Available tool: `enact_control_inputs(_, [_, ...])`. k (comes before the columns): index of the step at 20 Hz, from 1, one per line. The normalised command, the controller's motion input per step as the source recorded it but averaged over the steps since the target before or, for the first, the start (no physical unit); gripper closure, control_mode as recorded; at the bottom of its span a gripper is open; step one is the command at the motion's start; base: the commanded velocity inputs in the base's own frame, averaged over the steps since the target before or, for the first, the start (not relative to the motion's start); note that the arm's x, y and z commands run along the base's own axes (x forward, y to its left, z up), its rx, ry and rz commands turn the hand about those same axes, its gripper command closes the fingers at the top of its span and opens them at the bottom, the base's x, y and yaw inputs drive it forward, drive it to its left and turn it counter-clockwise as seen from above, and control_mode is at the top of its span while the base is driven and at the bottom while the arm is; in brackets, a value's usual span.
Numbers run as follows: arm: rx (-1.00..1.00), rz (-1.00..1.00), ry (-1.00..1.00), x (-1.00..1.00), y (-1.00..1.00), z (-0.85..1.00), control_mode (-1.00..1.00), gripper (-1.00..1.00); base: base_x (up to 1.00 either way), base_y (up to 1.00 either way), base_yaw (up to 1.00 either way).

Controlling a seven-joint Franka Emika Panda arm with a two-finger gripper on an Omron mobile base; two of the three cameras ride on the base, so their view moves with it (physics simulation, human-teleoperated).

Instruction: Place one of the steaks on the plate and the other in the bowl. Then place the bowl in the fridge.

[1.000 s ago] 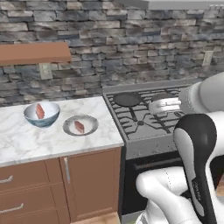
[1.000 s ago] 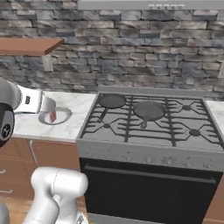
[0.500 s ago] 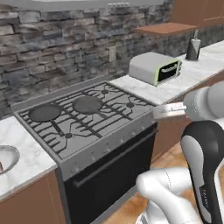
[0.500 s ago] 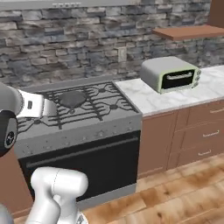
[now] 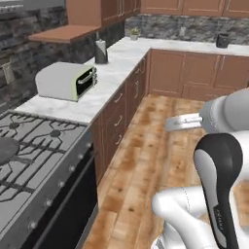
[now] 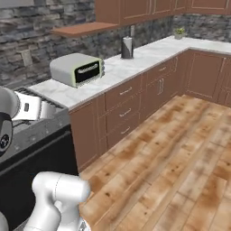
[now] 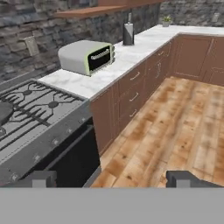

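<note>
The gripper (image 7: 112, 178) is open, its two dark fingertips (image 7: 39, 178) spread wide apart with nothing between them, held above the wooden floor (image 7: 175, 118) in front of the stove (image 7: 30, 118). The stove's black grates sit at the left, with the dark oven door (image 5: 63, 209) below. Just beside the stove, a marble counter (image 5: 114, 68) runs toward the far corner over brown cabinets (image 6: 122, 106). A grey toaster oven (image 5: 66, 80) stands on the counter near the stove. Farther along stands a dark upright holder (image 6: 127, 47), and a small potted plant (image 6: 180, 32) sits near the corner. The steaks, plate, bowl and fridge cannot be located here.
</note>
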Motion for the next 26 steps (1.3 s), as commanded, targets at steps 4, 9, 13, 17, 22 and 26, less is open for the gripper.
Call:
enact_control_inputs(4, [0.0, 0.0, 0.0, 0.0, 0.0, 0.0, 1.0, -1.0, 0.0, -1.0, -0.5])
enact_control_inputs(9, [0.0, 0.0, 0.0, 0.0, 0.0, 0.0, 1.0, -1.0, 0.26, -1.0, -0.04])
enact_control_inputs(13, [0.0, 0.0, 0.0, 0.0, 0.0, 0.0, 1.0, -1.0, 1.0, -1.0, 0.08])
enact_control_inputs(17, [0.0, 0.0, 0.0, 0.0, 0.0, 0.0, 1.0, -1.0, 1.0, -0.8, -0.09])
enact_control_inputs(22, [0.0, 0.0, 0.0, 0.0, 0.0, 0.0, 1.0, -1.0, 1.0, -0.14, -0.34])
enact_control_inputs(26, [0.0, 0.0, 0.0, 0.0, 0.0, 0.0, 1.0, -1.0, 1.0, 0.12, -0.56])
